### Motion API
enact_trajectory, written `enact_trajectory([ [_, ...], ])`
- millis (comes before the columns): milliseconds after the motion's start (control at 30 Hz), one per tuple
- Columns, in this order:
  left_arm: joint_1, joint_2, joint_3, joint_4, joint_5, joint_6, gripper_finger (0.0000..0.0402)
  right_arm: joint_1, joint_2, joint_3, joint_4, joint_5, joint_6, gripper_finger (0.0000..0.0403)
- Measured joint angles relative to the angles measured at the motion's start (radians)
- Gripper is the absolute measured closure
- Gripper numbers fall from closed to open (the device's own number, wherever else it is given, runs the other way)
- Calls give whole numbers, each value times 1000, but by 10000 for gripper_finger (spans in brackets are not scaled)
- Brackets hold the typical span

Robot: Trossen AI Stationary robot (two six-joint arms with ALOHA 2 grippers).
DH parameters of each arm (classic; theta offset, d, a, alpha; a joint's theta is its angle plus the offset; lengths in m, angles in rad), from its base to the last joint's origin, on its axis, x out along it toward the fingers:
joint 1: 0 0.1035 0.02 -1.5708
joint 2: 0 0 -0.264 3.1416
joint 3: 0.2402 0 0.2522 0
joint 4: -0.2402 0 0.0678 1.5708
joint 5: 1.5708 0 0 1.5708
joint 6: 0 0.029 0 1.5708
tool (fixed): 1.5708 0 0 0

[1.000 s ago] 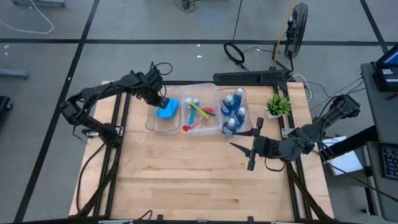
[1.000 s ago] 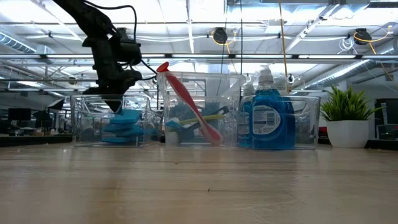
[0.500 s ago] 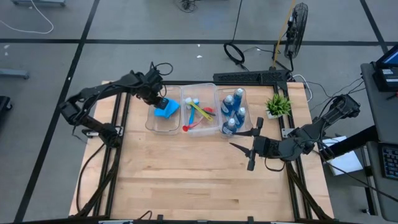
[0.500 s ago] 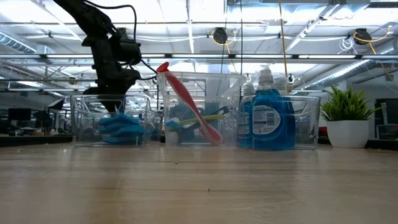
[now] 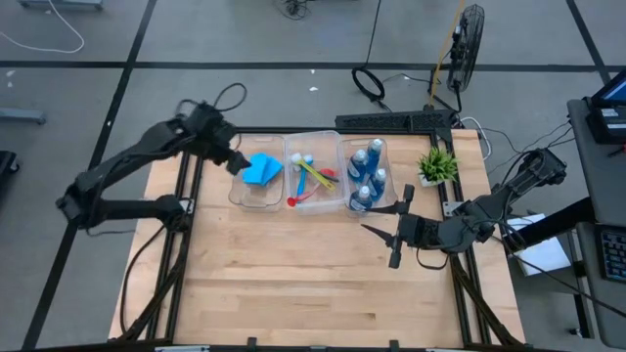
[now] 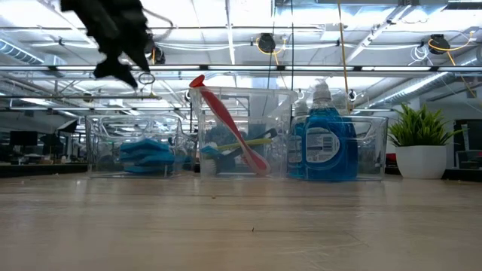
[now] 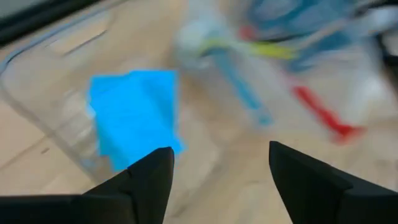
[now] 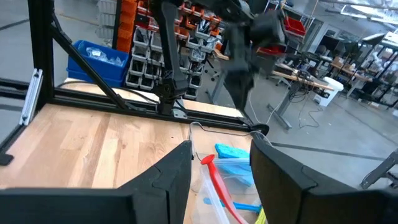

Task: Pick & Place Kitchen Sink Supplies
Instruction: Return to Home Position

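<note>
— Where's the left gripper (image 5: 235,162)?
— Upper left, high over the left bin (image 5: 256,196), fingers spread, empty. Sponges (image 5: 261,169) lie inside.
— Brushes (image 5: 313,178)?
— Blurred up close; probably in the middle bin (image 5: 314,208). Right gripper (image 5: 389,231) gapes empty, centre-right.

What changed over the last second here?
The left gripper rose from the sponges in the left bin and drew back toward the table's left edge, open and empty. The sponges stayed in the bin. The right gripper, brushes and bottles stayed put.
</note>
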Motion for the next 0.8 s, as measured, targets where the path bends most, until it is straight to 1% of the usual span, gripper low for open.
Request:
enact_trajectory([
  [100, -28, -112, 0, 14, 54, -9, 133, 0, 0, 0, 0, 0, -36, 250],
  [300, -95, -309, 0, 67, 46, -45, 140, 0, -5, 0, 0, 17, -74, 250],
  [367, -118, -362, 0, 90, 44, -40, 143, 0, -13, 0, 1, 58, -101, 250],
  [467, -147, -427, 0, 118, 39, -37, 143, 2, -34, 0, 0, 146, -97, 250],
  [567, -174, -484, 1, 124, 34, -8, 138, 2, -67, 0, 1, 238, -41, 250],
  [633, -189, -516, 1, 123, 33, 25, 134, 2, -93, 0, -7, 268, -16, 250],
  [733, -201, -564, 1, 124, 33, 65, 133, 2, -140, 0, -69, 244, -8, 250],
  [800, -201, -598, 1, 124, 33, 80, 133, 2, -179, 0, -146, 193, 39, 250],
])
